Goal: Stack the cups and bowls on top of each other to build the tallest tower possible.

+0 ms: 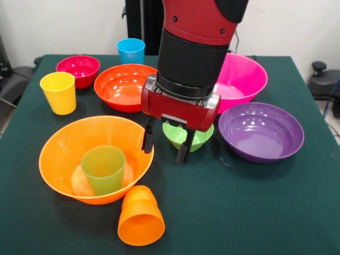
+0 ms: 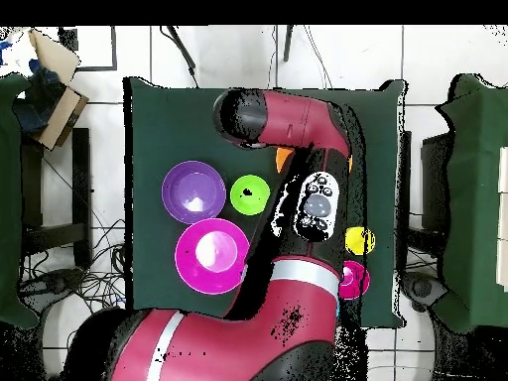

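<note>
The large orange bowl (image 1: 56, 146) stands at the front left with a green cup (image 1: 103, 169) upright inside it. An orange cup (image 1: 141, 217) lies on its side on the cloth just in front of that bowl. My gripper (image 1: 165, 147) is open and empty. It hangs between the orange bowl's right rim and the small light green bowl (image 1: 197, 139), which it partly hides. The yellow cup (image 1: 58, 93), the blue cup (image 1: 131, 50), the crimson bowl (image 1: 78, 68), the red-orange bowl (image 1: 122, 85), the pink bowl (image 1: 245, 79) and the purple bowl (image 1: 261, 132) each stand alone.
The green cloth table (image 1: 239, 202) ends at the right near a black stand (image 1: 321, 79). In the overhead view the arm (image 2: 298, 129) covers the orange bowl. The purple bowl (image 2: 192, 191), the light green bowl (image 2: 249, 193), the pink bowl (image 2: 211, 255) and the yellow cup (image 2: 359, 239) show beside it.
</note>
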Action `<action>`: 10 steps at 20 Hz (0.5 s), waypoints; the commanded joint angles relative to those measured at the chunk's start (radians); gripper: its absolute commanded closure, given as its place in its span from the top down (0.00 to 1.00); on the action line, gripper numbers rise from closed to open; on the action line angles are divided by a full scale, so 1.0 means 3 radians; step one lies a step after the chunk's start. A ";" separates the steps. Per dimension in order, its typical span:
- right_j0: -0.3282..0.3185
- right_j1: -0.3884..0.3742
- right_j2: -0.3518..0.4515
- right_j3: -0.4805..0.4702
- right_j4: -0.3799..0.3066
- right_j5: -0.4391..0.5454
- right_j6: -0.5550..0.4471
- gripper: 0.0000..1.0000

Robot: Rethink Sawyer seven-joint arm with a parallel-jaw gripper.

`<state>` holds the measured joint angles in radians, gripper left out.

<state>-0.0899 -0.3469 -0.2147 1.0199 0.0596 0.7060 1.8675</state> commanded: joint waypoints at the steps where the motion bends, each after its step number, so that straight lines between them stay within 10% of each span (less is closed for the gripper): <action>1: -0.0184 -0.0162 0.0385 0.0068 -0.0023 0.0651 -0.0263 1.00; 10: -0.0197 0.0109 0.0357 -0.0967 0.0004 0.1796 -0.0096 1.00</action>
<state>-0.1263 -0.3751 -0.2121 0.9176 0.0594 1.0174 1.8675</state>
